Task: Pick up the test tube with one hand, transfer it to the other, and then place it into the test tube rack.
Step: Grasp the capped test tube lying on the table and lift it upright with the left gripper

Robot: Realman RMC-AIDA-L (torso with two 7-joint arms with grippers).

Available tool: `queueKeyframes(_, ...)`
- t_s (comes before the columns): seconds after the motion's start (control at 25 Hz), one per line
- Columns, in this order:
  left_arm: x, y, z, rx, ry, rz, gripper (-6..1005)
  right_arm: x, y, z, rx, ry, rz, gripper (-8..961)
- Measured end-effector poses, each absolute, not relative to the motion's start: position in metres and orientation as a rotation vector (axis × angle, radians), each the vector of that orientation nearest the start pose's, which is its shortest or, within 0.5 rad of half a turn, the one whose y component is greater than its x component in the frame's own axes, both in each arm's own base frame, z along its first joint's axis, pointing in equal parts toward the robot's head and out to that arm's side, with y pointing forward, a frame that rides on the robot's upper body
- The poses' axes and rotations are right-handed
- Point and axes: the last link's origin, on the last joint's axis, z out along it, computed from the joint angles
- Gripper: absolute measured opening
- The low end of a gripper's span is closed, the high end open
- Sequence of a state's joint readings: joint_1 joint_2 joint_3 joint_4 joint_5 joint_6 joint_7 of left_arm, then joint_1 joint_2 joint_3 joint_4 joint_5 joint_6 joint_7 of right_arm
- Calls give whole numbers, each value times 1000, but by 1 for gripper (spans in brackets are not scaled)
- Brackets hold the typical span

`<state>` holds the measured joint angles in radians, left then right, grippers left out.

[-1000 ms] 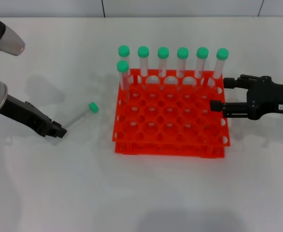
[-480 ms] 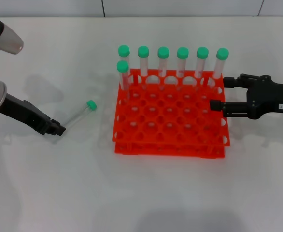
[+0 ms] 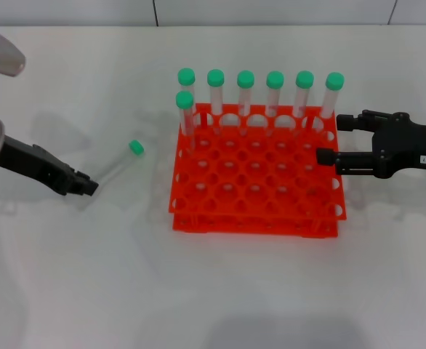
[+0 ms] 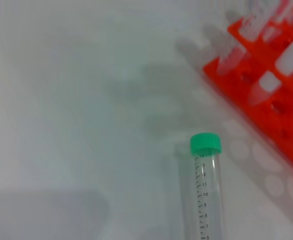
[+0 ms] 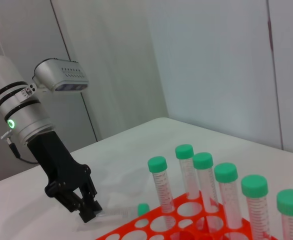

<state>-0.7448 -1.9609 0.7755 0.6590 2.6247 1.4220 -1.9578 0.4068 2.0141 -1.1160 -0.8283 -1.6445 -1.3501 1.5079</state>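
Left claw grips test tube's base.

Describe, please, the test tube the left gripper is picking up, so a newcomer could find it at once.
Start at the orange-red test tube rack mid-table, then look toward the robot's left, where the left gripper holds the base of a clear, green-capped test tube. Unlike the seven tubes standing upright in the rack, it lies alone outside it.

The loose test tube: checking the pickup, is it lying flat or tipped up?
Lying flat: the test tube lies along the table, green cap not raised, base at the left gripper.
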Motion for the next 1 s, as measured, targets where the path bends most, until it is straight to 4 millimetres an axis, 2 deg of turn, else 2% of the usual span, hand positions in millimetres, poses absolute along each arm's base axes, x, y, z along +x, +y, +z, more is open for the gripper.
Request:
queueKeyframes(0.28, -292, 379, 57, -2577, -1048, 76, 195, 249, 342, 12, -2648, 594, 666, 813)
queueKeyframes(0.56, -290, 376, 96, -2473, -968, -258, 195, 249, 343, 12, -2641, 595, 678, 812)
queueKeyframes(0.64, -290, 376, 96, -2473, -968, -258, 195, 249, 343, 13, -2638, 596, 681, 812)
queueKeyframes(0.68, -281, 377, 109, -2450, -878, -425, 195, 249, 343, 13, -2637, 595, 681, 811)
queueKeyframes(1.0, -256, 387, 109, -2474, -681, -590, 195, 247, 346, 14, -2630, 585, 676, 810)
